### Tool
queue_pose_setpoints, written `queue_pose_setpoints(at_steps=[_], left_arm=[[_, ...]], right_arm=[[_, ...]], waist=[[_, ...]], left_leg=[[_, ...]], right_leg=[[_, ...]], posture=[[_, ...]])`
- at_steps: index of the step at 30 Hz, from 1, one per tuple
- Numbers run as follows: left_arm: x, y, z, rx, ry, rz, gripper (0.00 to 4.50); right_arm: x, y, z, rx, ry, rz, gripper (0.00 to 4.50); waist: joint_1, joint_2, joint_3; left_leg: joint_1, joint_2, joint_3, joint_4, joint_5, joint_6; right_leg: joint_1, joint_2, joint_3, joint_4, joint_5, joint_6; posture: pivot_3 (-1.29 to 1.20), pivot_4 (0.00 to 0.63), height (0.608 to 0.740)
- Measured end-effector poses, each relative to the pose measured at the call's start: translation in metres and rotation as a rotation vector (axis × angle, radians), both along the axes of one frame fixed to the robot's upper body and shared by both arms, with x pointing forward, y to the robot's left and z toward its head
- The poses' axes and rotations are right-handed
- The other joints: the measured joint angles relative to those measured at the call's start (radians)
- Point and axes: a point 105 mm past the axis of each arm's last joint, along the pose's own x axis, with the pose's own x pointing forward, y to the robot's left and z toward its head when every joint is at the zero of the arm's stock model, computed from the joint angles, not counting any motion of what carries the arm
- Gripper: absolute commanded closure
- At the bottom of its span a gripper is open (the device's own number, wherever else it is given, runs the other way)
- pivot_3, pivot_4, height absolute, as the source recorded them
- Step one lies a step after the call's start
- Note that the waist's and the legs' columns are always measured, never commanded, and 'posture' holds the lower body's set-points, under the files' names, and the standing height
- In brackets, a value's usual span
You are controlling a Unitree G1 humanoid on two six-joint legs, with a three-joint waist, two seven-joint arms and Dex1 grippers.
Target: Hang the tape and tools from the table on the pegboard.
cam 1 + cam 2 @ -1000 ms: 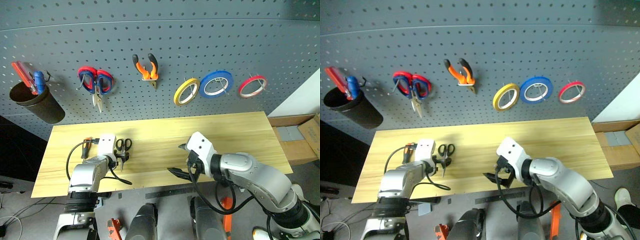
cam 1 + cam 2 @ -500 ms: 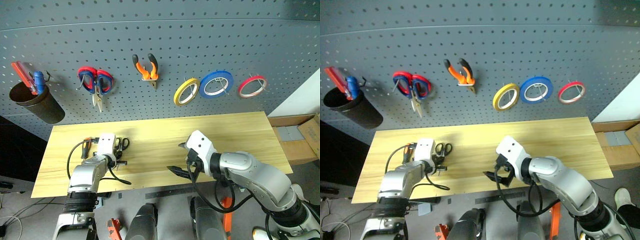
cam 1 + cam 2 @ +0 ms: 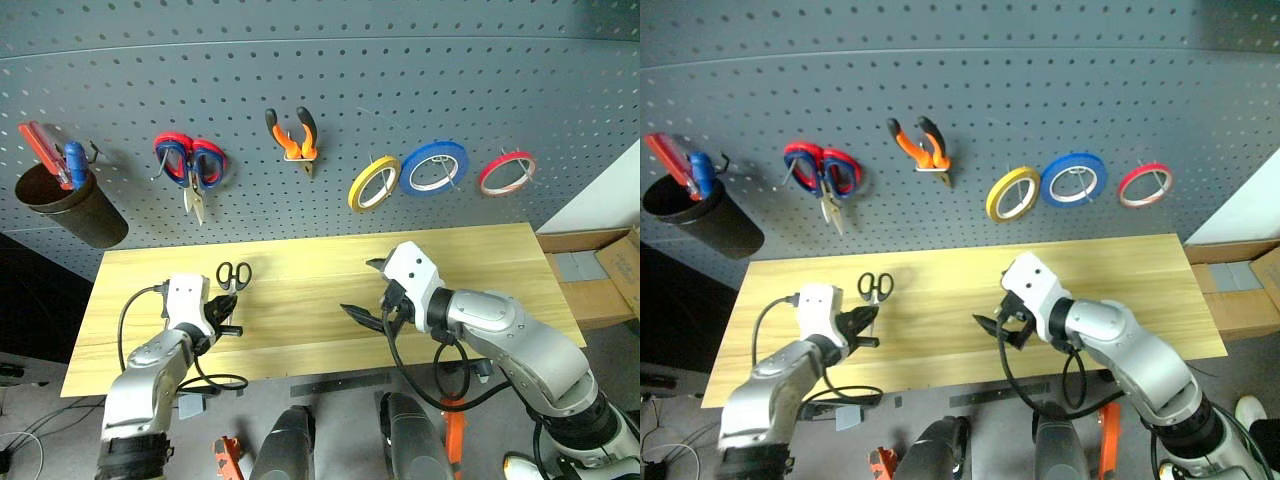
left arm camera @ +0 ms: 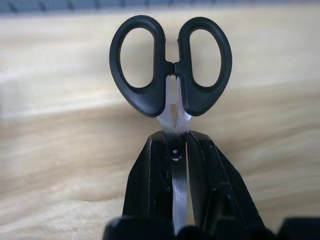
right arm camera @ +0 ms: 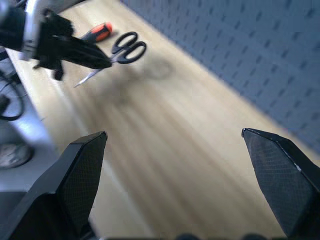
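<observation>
The small black-handled scissors (image 4: 171,95) were clamped by their steel blades between the two black fingers (image 4: 150,185) of the left gripper (image 3: 222,322), handles pointing away from the wrist and held above the long light yellowish wood table (image 3: 480,260), toward its nine o'clock end. In the right wrist view a screwdriver with an orange-and-black handle (image 5: 96,32) lay on the wood just beyond the raised scissors; whether it touched anything was hard to judge there.

The right gripper (image 3: 368,303) hovered over the middle of the tabletop with its fingers spread wide apart and nothing between them.

On the dark grey perforated pegboard (image 3: 400,90) at twelve o'clock, the orange-handled pliers (image 3: 292,135) hung near the centre, with the thin red ring of tape (image 3: 505,172) far toward three o'clock, beside a wider blue roll (image 3: 432,167) and a yellow roll (image 3: 373,183). Toward nine o'clock hung red-and-blue-handled scissors (image 3: 190,165) and a dark cup (image 3: 70,205) holding tools.
</observation>
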Motion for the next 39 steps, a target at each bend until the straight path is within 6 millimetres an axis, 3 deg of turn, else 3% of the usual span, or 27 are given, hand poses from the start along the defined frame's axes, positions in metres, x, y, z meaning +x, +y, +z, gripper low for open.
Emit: queue_pose_setpoints(at_steps=[4,10,16,20,22,31,39], left_arm=[[-0.009,-0.003,0.024,0.056,-0.136,-0.027,4.34],[-0.028,0.002,0.081,0.191,-0.39,0.008,4.34],[-0.03,0.005,0.106,0.219,-0.48,0.054,4.34],[-0.026,-0.013,0.123,0.245,-0.559,-0.006,4.34],[-0.027,-0.021,0.128,0.258,-0.589,-0.031,4.34],[-0.024,-0.021,0.147,0.29,-0.68,-0.009,4.34],[-0.01,-0.008,0.143,0.265,-0.654,0.037,4.34]], right_arm=[[0.006,-0.002,0.014,0.013,-0.066,0.028,0.0],[0.009,-0.01,0.018,0.002,-0.087,0.071,0.0],[0.019,-0.017,0.016,-0.014,-0.092,0.066,0.0],[0.026,-0.017,0.021,-0.018,-0.116,0.066,0.0],[0.028,-0.017,0.023,-0.018,-0.125,0.07,0.0],[0.031,-0.018,0.02,-0.031,-0.128,0.07,0.0],[0.031,-0.018,0.02,-0.037,-0.13,0.069,0.0]], waist=[[0.005,0.0,0.0],[0.01,0.0,0.0],[0.027,0.0,0.0],[0.03,0.0,0.0],[0.03,0.0,0.0],[0.032,0.0,-0.001],[0.03,0.0,-0.001]], left_leg=[[-0.001,-0.001,0.0,0.0,0.0,0.0],[-0.002,-0.001,0.001,0.0,-0.001,0.001],[-0.002,-0.002,0.002,0.0,0.0,0.001],[-0.002,-0.002,0.003,0.001,0.0,0.001],[-0.002,-0.002,0.004,0.0,0.0,0.001],[-0.003,-0.002,0.005,0.001,0.0,0.0],[-0.003,-0.002,0.007,0.001,0.0,0.0]], right_leg=[[0.0,0.0,-0.001,-0.002,0.001,0.001],[0.0,0.0,0.0,-0.004,0.001,0.0],[0.001,0.001,-0.001,-0.004,0.002,0.0],[0.001,0.001,-0.001,-0.005,0.002,0.0],[0.001,0.001,-0.001,-0.005,0.002,0.0],[0.0,0.001,-0.002,-0.005,0.003,0.0],[0.0,0.001,-0.001,-0.005,0.003,0.0]], posture=[[-0.05,0.284,0.74],[-0.02,0.266,0.74],[0.01,0.243,0.74],[0.02,0.232,0.74],[0.02,0.228,0.74],[0.01,0.225,0.74],[0.0,0.23,0.74]])
